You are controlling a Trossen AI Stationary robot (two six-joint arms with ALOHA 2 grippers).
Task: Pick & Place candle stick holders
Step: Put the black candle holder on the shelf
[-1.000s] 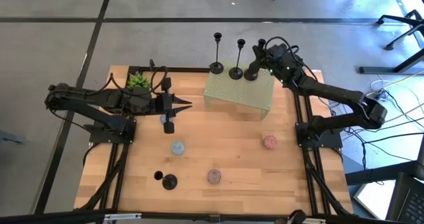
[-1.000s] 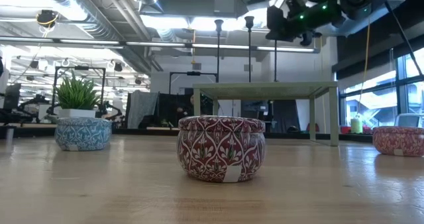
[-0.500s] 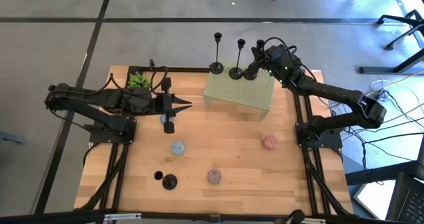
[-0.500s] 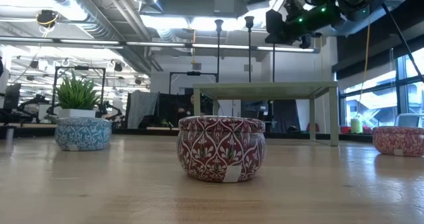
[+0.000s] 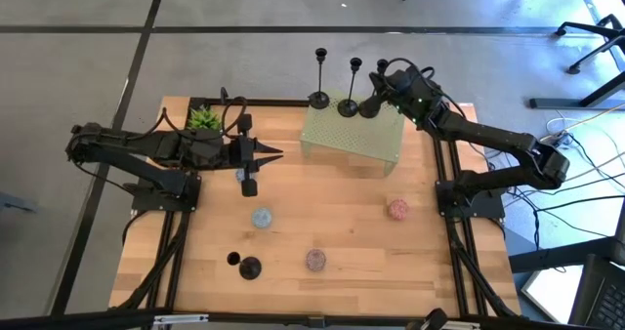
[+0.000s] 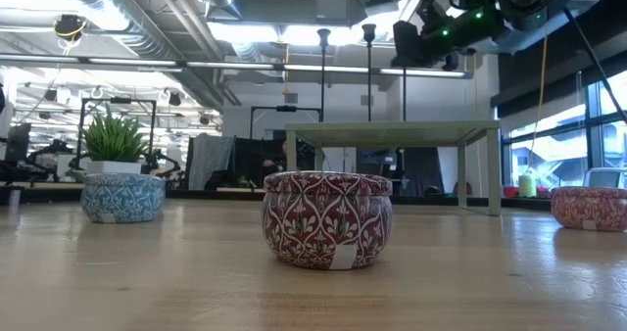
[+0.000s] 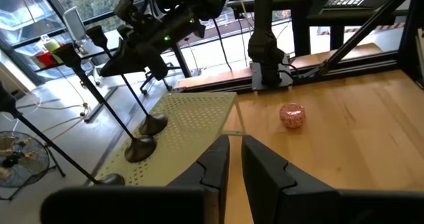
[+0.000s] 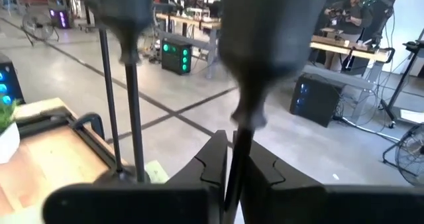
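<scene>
Three slim black candle stick holders stand by their round bases in a row on the green perforated stand [image 5: 342, 140] at the table's far side: one [image 5: 319, 98], a second [image 5: 348, 105] and a third [image 5: 370, 107]. My right gripper [image 5: 383, 76] is shut on the third one, high on its stem. A fourth holder [image 5: 246, 266] is on the tabletop near the front left. My left gripper [image 5: 276, 154] is shut and empty, hovering left of the stand; it also shows in the left wrist view [image 7: 235, 164]. My right gripper pinches the third holder's thin stem [image 8: 233, 134] between its two fingers, just below the cup [image 8: 265, 52]. The fingers come level from the table's right side and lie across the stem. The holder is upright, its base [image 5: 370, 108] on the stand's top.
A blue tin [image 5: 262, 217], a dark red tin [image 5: 315, 260] and a pink tin [image 5: 397, 209] sit on the wooden tabletop. A potted plant [image 5: 203, 118] stands at the far left. Both arm bases flank the table's sides.
My right gripper has moved down slightly, still shut on the third holder's stem. The holder's base stays on the stand.
</scene>
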